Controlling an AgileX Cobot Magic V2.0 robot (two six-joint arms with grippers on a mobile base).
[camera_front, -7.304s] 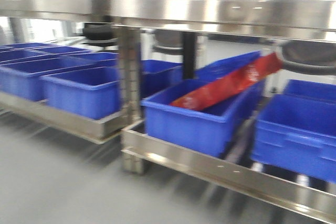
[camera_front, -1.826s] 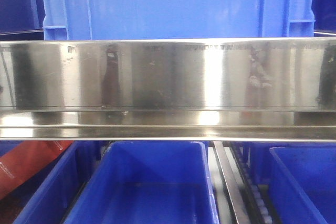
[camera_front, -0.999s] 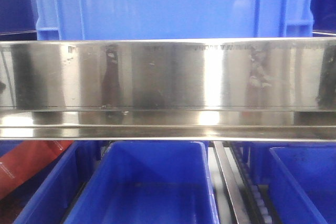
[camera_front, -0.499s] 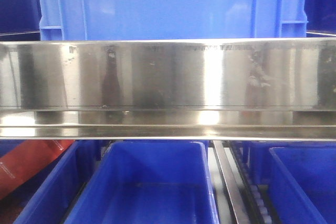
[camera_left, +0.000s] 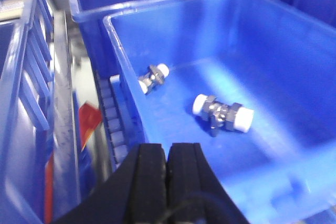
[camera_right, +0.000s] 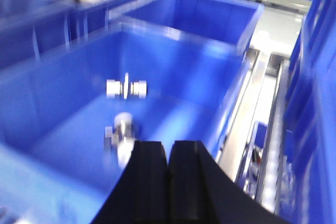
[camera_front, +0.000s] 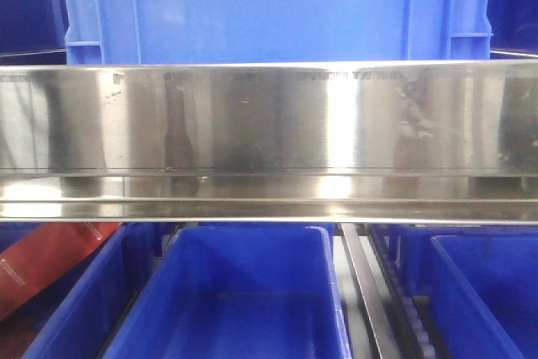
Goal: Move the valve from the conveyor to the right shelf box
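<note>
The conveyor is out of view. In the left wrist view two metal valves with white end caps lie on the floor of a blue box (camera_left: 294, 145): one valve (camera_left: 223, 113) near the middle, the other valve (camera_left: 154, 77) against the left wall. My left gripper (camera_left: 167, 153) is shut and empty, above the box's near left rim. The right wrist view shows two valves in a blue box (camera_right: 47, 129): the far valve (camera_right: 126, 88) and the near valve (camera_right: 119, 137). My right gripper (camera_right: 168, 150) is shut and empty, just right of the near valve.
The front view is filled by a steel shelf rail (camera_front: 269, 115) with a blue box (camera_front: 269, 6) on it. Below are more blue boxes (camera_front: 244, 292) and a red bag (camera_front: 42, 258) at lower left. Roller tracks (camera_left: 113, 124) run between boxes.
Seven seconds ago the front view showed the shelves from farther off; now it is close against the rail. Over the last second the upper box has barely moved in view.
</note>
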